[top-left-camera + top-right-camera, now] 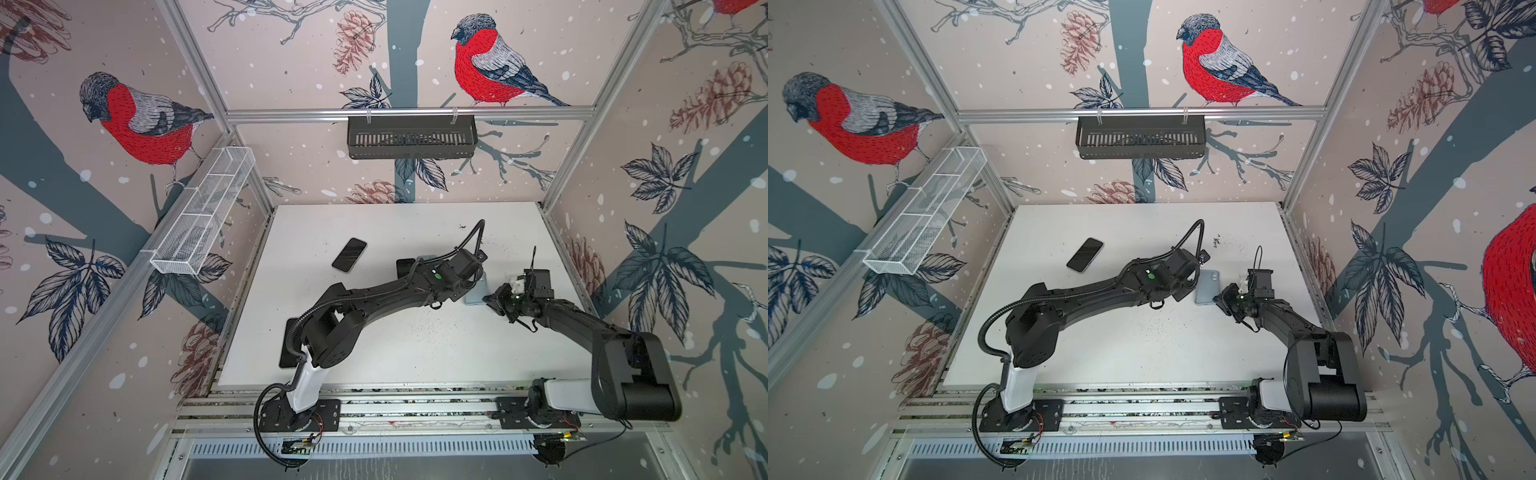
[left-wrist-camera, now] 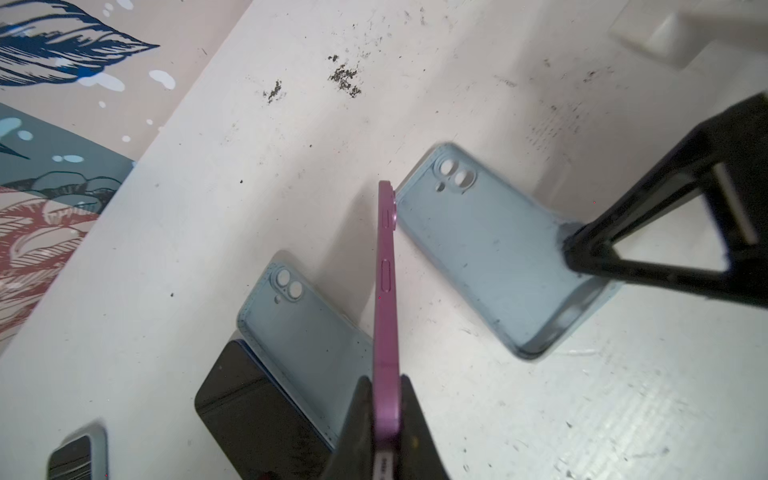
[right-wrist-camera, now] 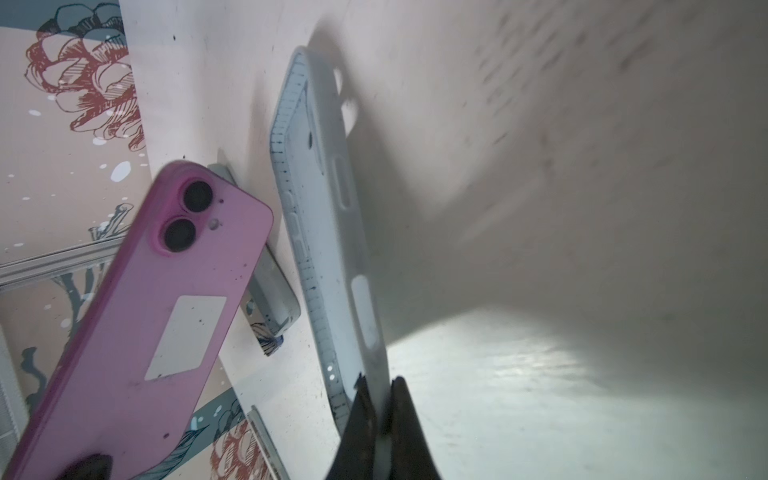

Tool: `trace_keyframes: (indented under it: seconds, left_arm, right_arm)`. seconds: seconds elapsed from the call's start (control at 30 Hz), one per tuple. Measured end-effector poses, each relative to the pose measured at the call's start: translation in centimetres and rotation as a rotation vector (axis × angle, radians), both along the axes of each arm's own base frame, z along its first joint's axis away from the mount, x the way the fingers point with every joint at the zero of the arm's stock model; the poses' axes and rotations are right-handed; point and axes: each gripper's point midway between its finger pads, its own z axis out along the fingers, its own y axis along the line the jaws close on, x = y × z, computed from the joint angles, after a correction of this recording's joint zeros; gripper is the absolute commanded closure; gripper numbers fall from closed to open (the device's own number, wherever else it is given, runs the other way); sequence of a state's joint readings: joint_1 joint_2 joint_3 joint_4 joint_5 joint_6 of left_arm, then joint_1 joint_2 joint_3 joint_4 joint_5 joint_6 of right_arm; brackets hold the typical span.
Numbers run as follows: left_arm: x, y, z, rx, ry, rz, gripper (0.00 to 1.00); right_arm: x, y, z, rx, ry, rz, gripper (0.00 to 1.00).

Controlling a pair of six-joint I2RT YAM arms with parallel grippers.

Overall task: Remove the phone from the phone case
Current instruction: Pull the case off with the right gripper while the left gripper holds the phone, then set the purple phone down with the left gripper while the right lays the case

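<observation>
Left claw (image 2: 387,386) clamps the pink phone (image 2: 386,270) by the end away from its lenses and holds it edge-on over the table (image 2: 519,415). Right claw (image 3: 379,388) pinches one rim of the pale blue case (image 3: 324,208), which is empty, so phone and case sit apart, side by side. Only the right wrist view shows the phone's back, with twin lenses and a white sticker. The left wrist view gives just its thin edge but looks into the case's bare inside. In both top views the left arm (image 1: 374,291) hides the phone, leaving part of the case (image 1: 1207,286) visible between the wrists. Nearby lie a second case (image 2: 307,328), a black phone (image 2: 249,415) along its long side, and, well apart, a third phone (image 1: 349,254) lying screen up.
</observation>
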State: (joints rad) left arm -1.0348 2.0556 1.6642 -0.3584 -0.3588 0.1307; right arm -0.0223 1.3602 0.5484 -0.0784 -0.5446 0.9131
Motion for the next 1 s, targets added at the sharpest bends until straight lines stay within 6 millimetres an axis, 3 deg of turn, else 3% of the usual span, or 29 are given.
trace_keyframes:
  seconds: [0.23, 0.4, 0.63, 0.87, 0.93, 1.0]
  left_arm:
    - [1.2, -0.8, -1.7, 0.146, -0.132, 0.066, 1.00]
    - [2.2, -0.8, -2.1, 0.208, -0.174, 0.093, 1.00]
    - [2.7, -1.5, -3.8, 0.271, -0.213, 0.106, 0.83]
    - [2.3, -2.1, -7.2, 0.304, -0.166, 0.085, 0.80]
    - [2.4, -2.6, -7.3, 0.289, -0.158, 0.085, 0.71]
    - [2.4, -3.1, -7.5, 0.272, -0.147, 0.080, 0.54]
  right_arm:
    - [0.3, -2.7, 0.1, -0.057, 0.022, -0.009, 1.00]
    - [0.6, -3.3, 0.3, -0.077, 0.024, 0.006, 1.00]
    - [1.1, -3.6, -0.1, -0.086, 0.037, 0.023, 1.00]
    - [1.5, -3.8, -0.7, -0.093, 0.052, 0.039, 1.00]
    - [1.6, -3.8, -0.8, -0.094, 0.054, 0.041, 1.00]
    - [1.7, -3.9, -0.8, -0.100, 0.050, 0.052, 1.00]
